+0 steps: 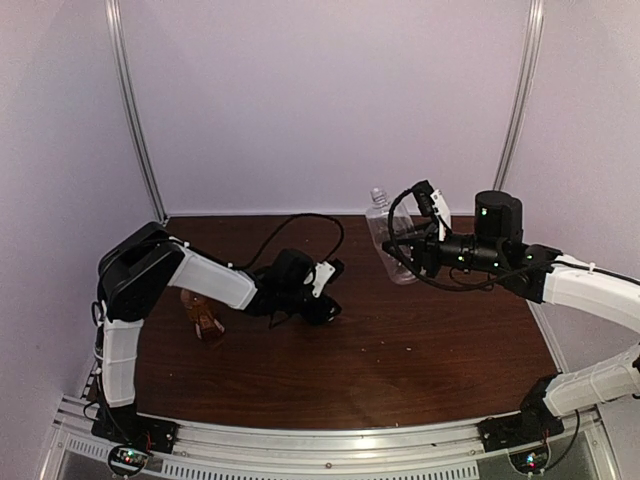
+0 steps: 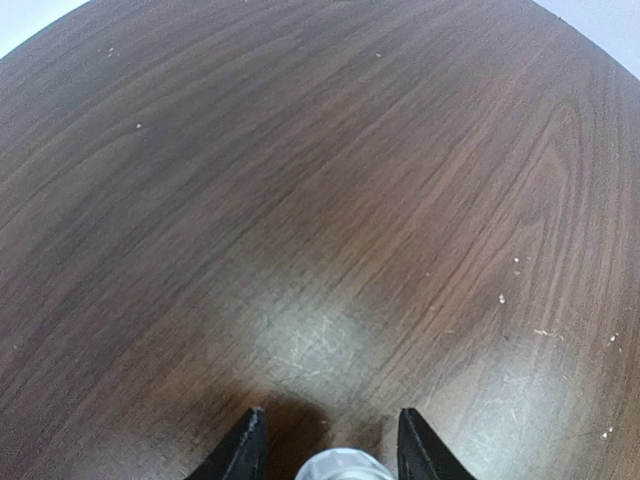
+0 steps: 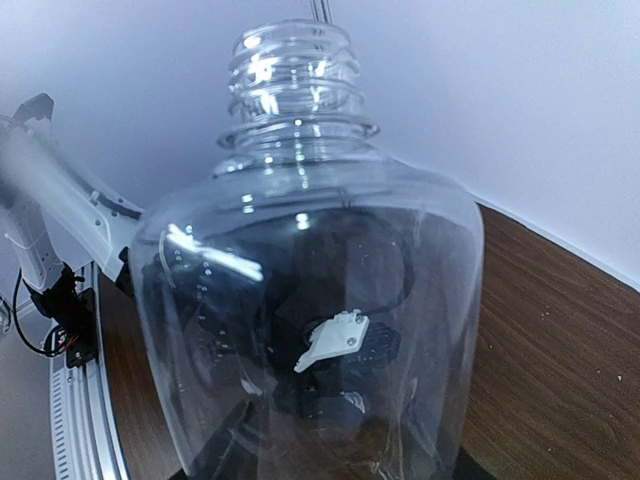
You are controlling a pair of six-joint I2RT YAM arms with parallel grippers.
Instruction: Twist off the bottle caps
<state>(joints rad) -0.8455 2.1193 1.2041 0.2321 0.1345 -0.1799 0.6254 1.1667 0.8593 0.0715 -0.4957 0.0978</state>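
My right gripper (image 1: pixel 400 250) is shut on the clear bottle (image 1: pixel 386 232) and holds it above the back right of the table. In the right wrist view the clear bottle (image 3: pixel 310 330) fills the frame, and its threaded neck (image 3: pixel 296 80) is bare, with no cap on it. My left gripper (image 1: pixel 325 300) is low over the middle of the table. In the left wrist view a white bottle cap (image 2: pixel 342 466) sits between its fingertips (image 2: pixel 246 450). The amber bottle (image 1: pixel 206 318) is on the table under my left arm, partly hidden. Its cap does not show.
The brown wooden table (image 1: pixel 420 350) has white walls behind and at both sides. A metal rail (image 1: pixel 330 440) runs along the near edge. A black cable (image 1: pixel 300 225) loops behind my left gripper.
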